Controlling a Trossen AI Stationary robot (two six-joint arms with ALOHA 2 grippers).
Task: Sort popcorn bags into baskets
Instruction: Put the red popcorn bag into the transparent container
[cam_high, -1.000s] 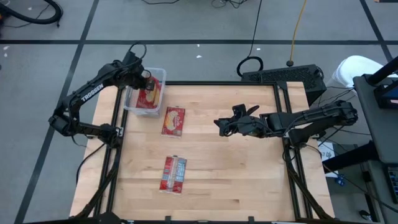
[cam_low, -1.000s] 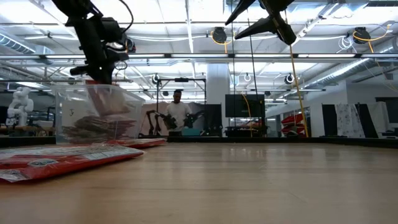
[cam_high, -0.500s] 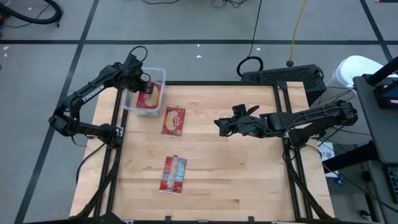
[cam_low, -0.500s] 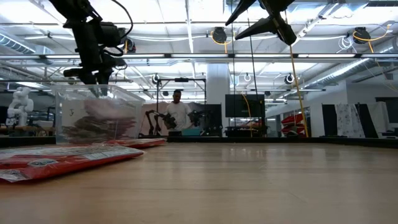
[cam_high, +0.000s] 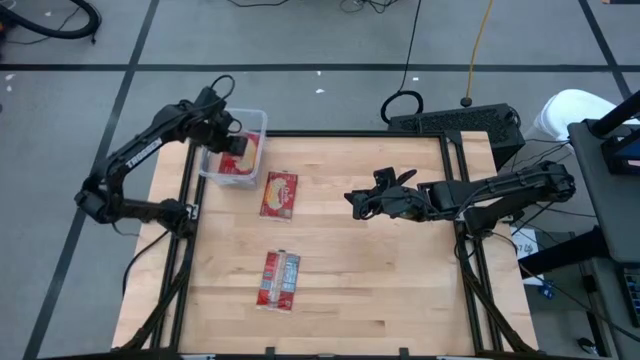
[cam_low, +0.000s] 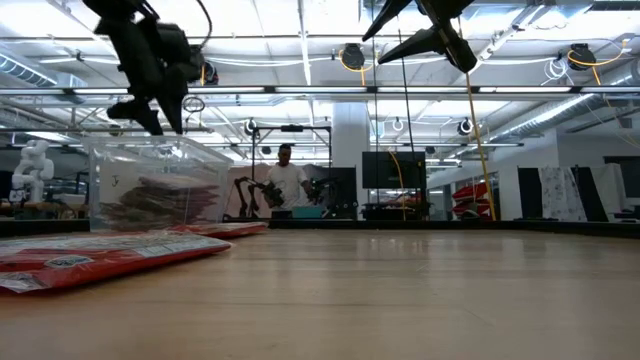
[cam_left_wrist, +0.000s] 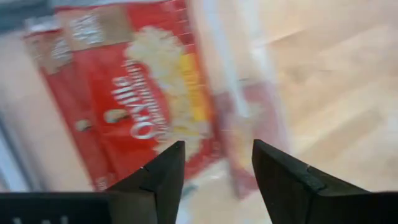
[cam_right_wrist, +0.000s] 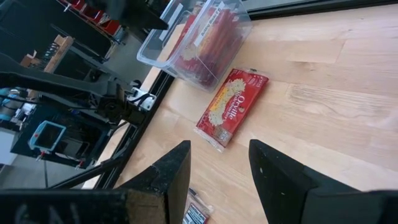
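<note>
A clear plastic rectangular tub (cam_high: 236, 150) is seen upper left, stacked with flat red popcorn packets (cam_high: 240, 157). Above it the left tool (cam_high: 226, 138) is held spread, empty. Two red packets (cam_high: 279, 194) are left on the wooden counter (cam_high: 380, 270).

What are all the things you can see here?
Popcorn bags in the tub: a stack, number unclear, red, inside the far-left tub.
Loose popcorn bags: two, red; one just beside the tub, one nearer the table's front.
Tub: one, clear plastic, far-left corner of the table.
Table: one, light wood.
Bulky case: one, black, beyond the table's far-right corner.
Person: one, far back in the room.
Left gripper: dark, open, empty, above the tub.
Right gripper: dark, open, empty, held over the table's middle.
</note>
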